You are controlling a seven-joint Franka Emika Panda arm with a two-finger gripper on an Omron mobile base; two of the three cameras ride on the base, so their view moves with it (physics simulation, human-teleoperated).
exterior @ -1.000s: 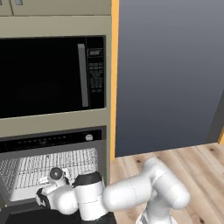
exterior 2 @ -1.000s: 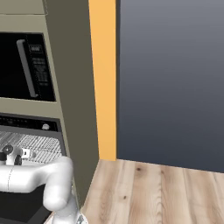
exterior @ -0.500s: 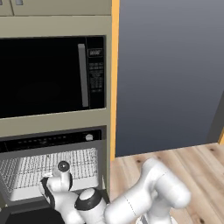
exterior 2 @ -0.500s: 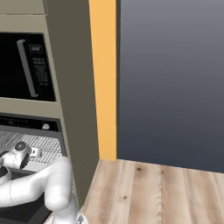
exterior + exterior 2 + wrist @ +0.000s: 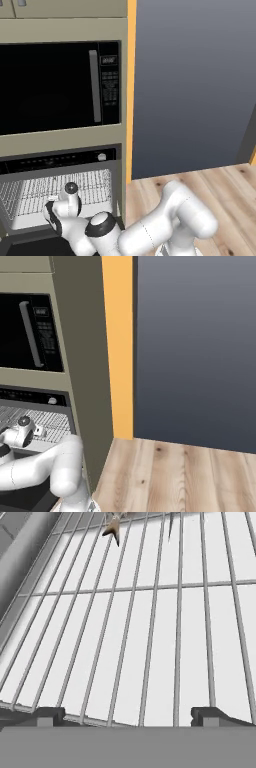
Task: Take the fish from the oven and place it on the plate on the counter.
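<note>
Two dark fingertips (image 5: 50, 714) stand far apart at the bottom of the hand view, so the pincer (image 5: 127, 717) is wide open with nothing between its jaws. It hangs just over the near edge of the wire rack (image 5: 150, 637), whose bars run away from the tips toward the top of that view. At the far end of the rack lies the fish (image 5: 113, 526) (only its forked tail end shows, cut by the top edge); the tail points back toward the pincer, so its long axis seems to run roughly along the bars. Bare rack lies between tips and fish. A grey side wall (image 5: 22, 557) closes in on the left of the hand view. From the base views the hand sits at the mouth of the open oven (image 5: 60, 190), below the microwave (image 5: 55, 85), with wooden floor (image 5: 175, 476) to the right.
</note>
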